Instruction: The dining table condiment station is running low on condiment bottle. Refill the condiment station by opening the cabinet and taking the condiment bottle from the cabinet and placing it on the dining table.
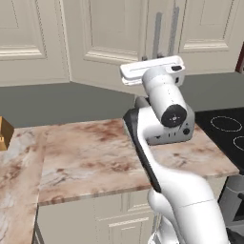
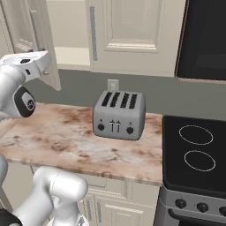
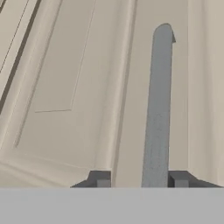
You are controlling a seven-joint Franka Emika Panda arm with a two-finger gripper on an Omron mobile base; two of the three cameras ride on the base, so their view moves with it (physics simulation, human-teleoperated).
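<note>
Jaws [image 3: 140, 178] parted, straddling cabinet [image 3: 65, 87] handle [image 3: 158, 109]

White arm at left edge, tool [image 2: 44, 69] raised beside the edge of an open cream cabinet [image 2: 42, 39] door; jaw gap can't be read. Closed raised-panel door [image 2: 132, 31] with vertical silver handle [image 2: 92, 33] to the right. Silver four-slot toaster [image 2: 119, 115] on marble counter [image 2: 57, 137], wall outlet [image 2: 113, 84] behind. Black cooktop [image 2: 196, 154] at right.
</note>
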